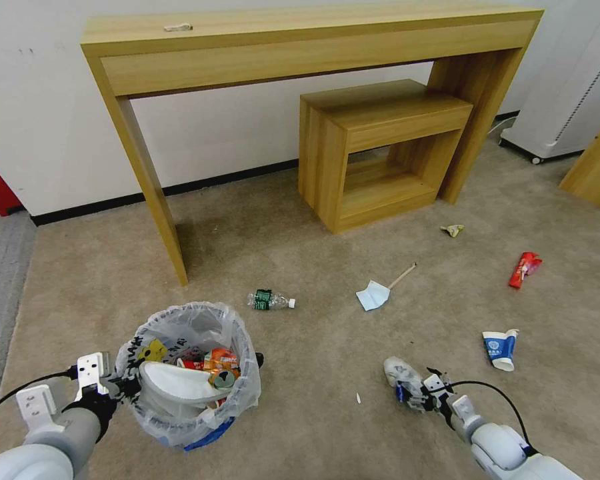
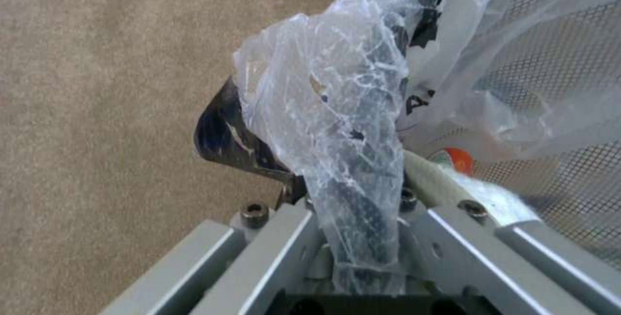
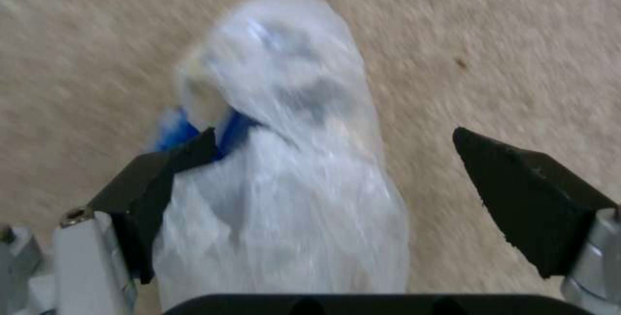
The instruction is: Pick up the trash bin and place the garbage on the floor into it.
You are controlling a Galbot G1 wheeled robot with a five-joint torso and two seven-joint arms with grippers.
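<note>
The trash bin (image 1: 245, 392), blue with a crinkled clear bag, hangs low at the front left, and my left gripper (image 1: 123, 385) is shut on its rim (image 2: 362, 159). Inside lie a white slipper (image 1: 173, 388), an orange can (image 1: 220, 359) and other litter. At the front right, my right gripper (image 1: 415, 395) is down at the floor (image 1: 327, 347), open around a white plastic-wrapped piece of garbage (image 3: 291, 169) that touches one finger (image 3: 155, 189). Farther out lie a green-label bottle (image 1: 270, 300), a blue mask (image 1: 373, 295), a wooden stick (image 1: 403, 275), a red packet (image 1: 525, 269) and a paper cup (image 1: 501, 348).
A tall wooden console table (image 1: 300, 40) stands against the wall, with a low wooden stool (image 1: 380, 147) under its right half. A small wrapper (image 1: 453, 230) lies beyond the stick. A white unit (image 1: 567, 100) is at the back right, and grey ribbed carpet (image 1: 0, 267) is to the left.
</note>
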